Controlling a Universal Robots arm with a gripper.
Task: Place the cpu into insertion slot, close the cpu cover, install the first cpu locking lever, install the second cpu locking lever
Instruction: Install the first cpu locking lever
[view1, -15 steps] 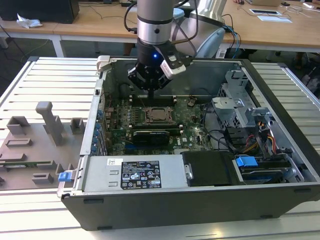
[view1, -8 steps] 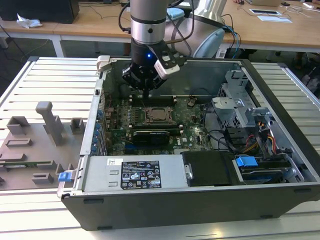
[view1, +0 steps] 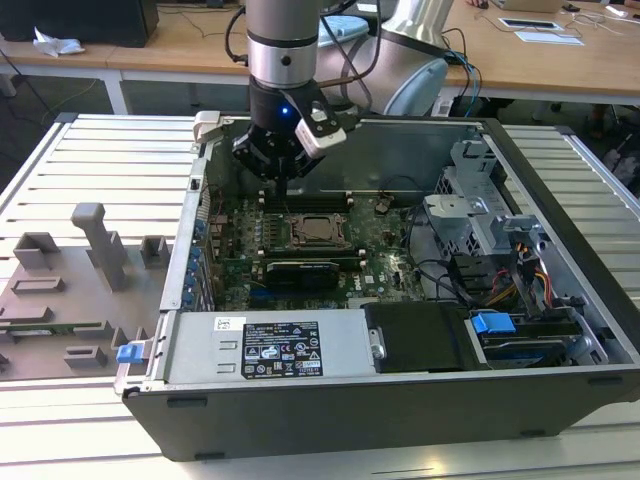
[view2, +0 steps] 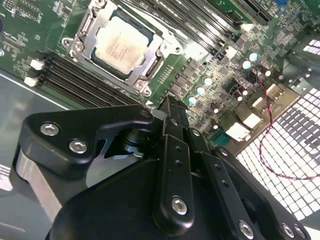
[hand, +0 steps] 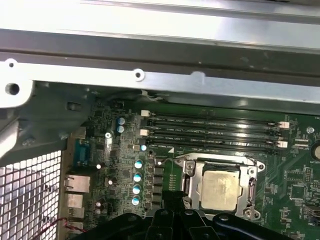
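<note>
The cpu lies in the insertion slot on the green motherboard, silver-grey top up. The cpu cover lies flat around it as a metal frame. In the first wrist view the cpu sits inside that cover too. In the exterior view the socket is in the middle of the open case. My gripper hangs above the board, just behind the socket and apart from it. Its black fingers are pressed together with nothing between them.
Long black memory slots run beside the socket. A black card stands in front of it, then the power supply. A drive cage and cables fill the exterior view's right. The case wall rises on the left.
</note>
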